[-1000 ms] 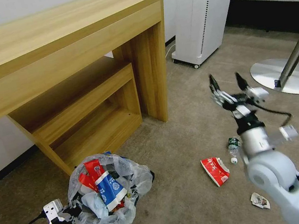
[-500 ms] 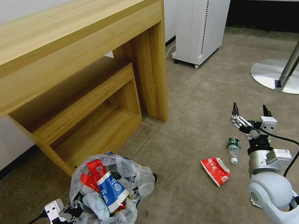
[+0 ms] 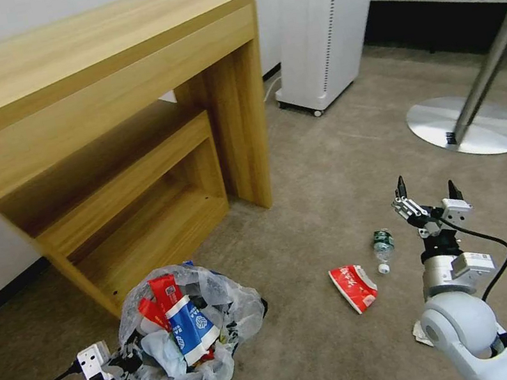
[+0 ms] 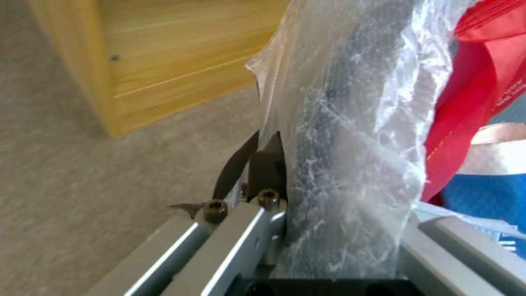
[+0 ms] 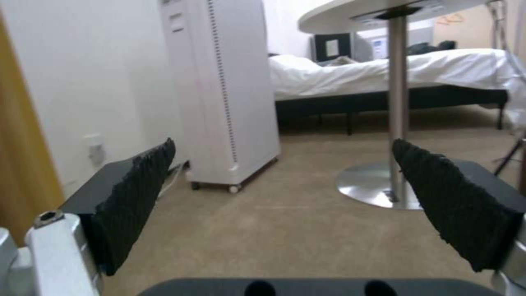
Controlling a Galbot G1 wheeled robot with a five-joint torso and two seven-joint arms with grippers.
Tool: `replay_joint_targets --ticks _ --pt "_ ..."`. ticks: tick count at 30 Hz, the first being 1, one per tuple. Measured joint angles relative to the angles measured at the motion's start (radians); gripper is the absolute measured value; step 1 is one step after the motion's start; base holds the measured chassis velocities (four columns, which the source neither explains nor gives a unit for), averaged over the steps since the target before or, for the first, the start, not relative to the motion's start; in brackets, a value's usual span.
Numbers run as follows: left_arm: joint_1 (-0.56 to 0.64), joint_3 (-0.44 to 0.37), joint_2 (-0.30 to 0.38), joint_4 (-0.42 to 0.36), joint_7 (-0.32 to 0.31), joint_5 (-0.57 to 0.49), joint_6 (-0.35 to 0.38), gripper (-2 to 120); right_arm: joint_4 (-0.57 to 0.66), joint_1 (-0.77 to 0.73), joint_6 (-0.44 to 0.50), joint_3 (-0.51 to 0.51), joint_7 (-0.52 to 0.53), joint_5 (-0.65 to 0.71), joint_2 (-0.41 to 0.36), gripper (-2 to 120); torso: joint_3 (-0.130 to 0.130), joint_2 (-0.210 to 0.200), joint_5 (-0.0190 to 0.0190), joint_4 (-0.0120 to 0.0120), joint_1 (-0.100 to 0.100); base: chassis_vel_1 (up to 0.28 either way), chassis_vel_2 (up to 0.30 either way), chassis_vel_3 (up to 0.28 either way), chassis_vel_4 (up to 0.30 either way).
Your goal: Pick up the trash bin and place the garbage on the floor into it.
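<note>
The small round trash bin lined with a translucent plastic bag sits on the beige carpet, its rim pinched by the left gripper (red wrappers, a blue-white carton inside). The right gripper points forward, fingers wide apart, empty.

Right end effector gapes over floor, facing white cabinet.

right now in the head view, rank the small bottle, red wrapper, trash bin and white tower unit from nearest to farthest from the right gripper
From the open right gripper:
1. Small bottle, just to its left on the carpet.
2. Red wrapper, a little farther left, nearer the robot.
3. White tower unit, ahead by the wall.
4. Trash bin, far left, held at the rim by the left gripper.
</note>
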Motion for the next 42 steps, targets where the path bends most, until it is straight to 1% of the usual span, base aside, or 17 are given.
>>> replay_joint_targets --ticks 5,15,20,42 --pt "0.002 -0.002 -0.001 0.0 0.0 -0.001 -0.002 0 -0.01 0.009 0.026 -0.007 -0.014 0.018 0.002 100 0.0 0.0 0.0 -0.0001 0.0 -0.095 -0.079 -0.079 -0.098" --pt "0.003 -0.009 -0.002 0.009 0.001 -0.003 -0.009 0 -0.027 0.017 0.051 -0.016 -0.043 0.009 0.008 100 0.0 0.0 0.0 -0.0004 0.0 -0.086 -0.088 -0.086 -0.082" --pt "0.003 -0.015 -0.001 0.014 -0.002 -0.008 -0.009 0 -0.03 0.024 0.067 -0.029 -0.058 0.03 0.01 100 0.0 0.0 -0.0002 0.0001 0.0 0.0 0.0 0.0 0.0" --pt "-0.014 -0.014 0.007 0.033 -0.008 -0.017 -0.008 0 -0.046 0.015 0.09 -0.019 -0.073 0.038 0.008 100 0.0 0.0 0.0 0.0 0.0 0.0 0.0 0.0 0.0"
